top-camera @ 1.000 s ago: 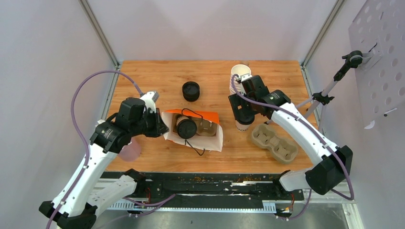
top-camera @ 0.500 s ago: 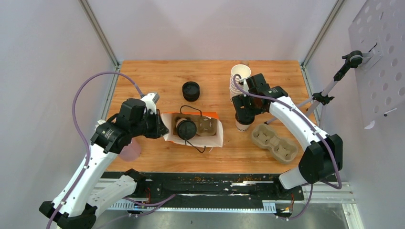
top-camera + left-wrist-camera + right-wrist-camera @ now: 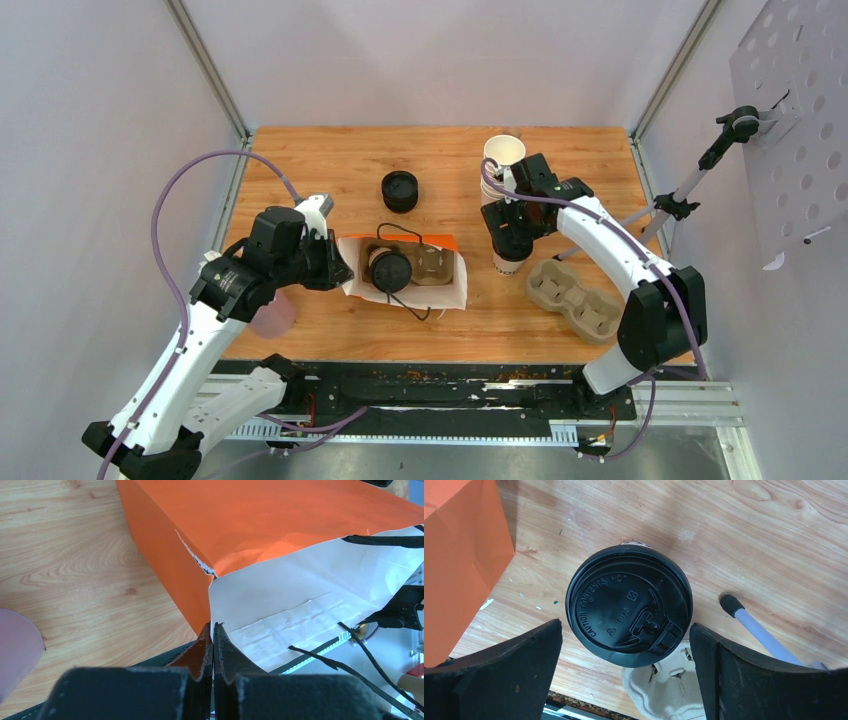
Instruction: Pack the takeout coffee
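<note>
The right gripper (image 3: 625, 632) stands wide apart, a finger on either side of a lidded cup (image 3: 624, 600) without touching it. This cup stands upright on the table (image 3: 774, 540) between the bag (image 3: 459, 555) and an empty tray (image 3: 578, 297). The left gripper (image 3: 212, 632) is pinched together on the bag's rim, and a second cup (image 3: 390, 270) sits inside the bag in a carrier (image 3: 434, 264).
</note>
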